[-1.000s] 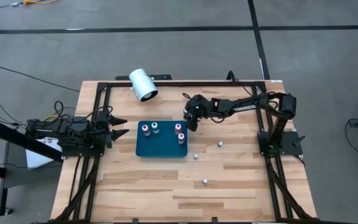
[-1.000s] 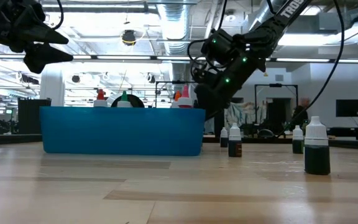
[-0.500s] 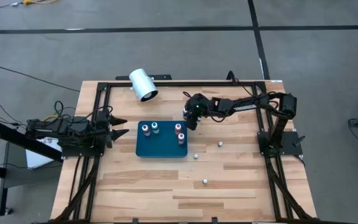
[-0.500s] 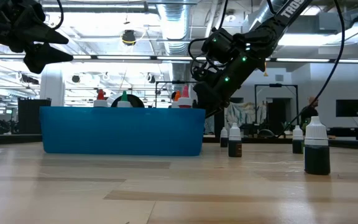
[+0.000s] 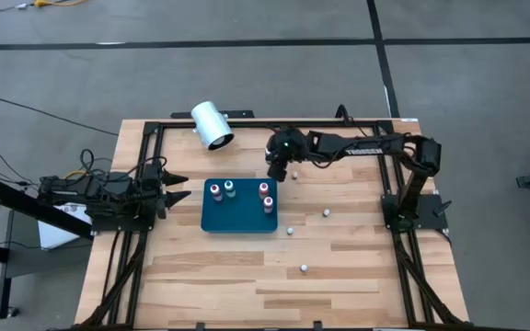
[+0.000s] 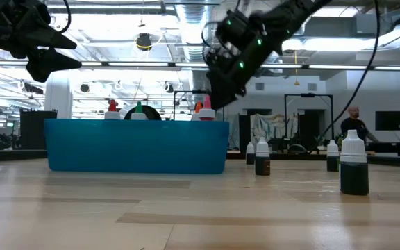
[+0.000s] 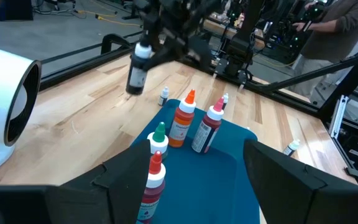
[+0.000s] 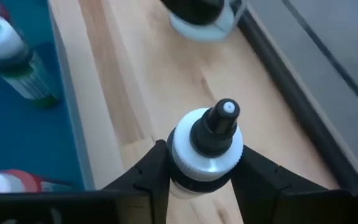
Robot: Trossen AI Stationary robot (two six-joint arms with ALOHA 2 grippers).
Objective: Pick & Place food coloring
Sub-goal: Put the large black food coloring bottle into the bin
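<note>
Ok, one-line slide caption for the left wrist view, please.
Right gripper lifts a dark food coloring bottle above the table beside the teal tray, where four bottles already stand.

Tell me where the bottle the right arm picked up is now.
The bottle hangs in the right tool, above bare wood just behind the teal tray's far right corner.

The tabletop (image 5: pixel 210 276) is pale wooden planks edged by a black frame (image 5: pixel 247 123). A flat teal tray (image 5: pixel 237 218) lies near its middle, left of centre in the high view. A large white cylinder (image 5: pixel 212 125) lies on its side at the far edge, partly over the frame. Four small bottles (image 5: pixel 290 231) (image 5: pixel 326 213) (image 5: pixel 304 268) stand directly on the bare wood right of the tray, apart from one another, the last one nearest the front edge.
</note>
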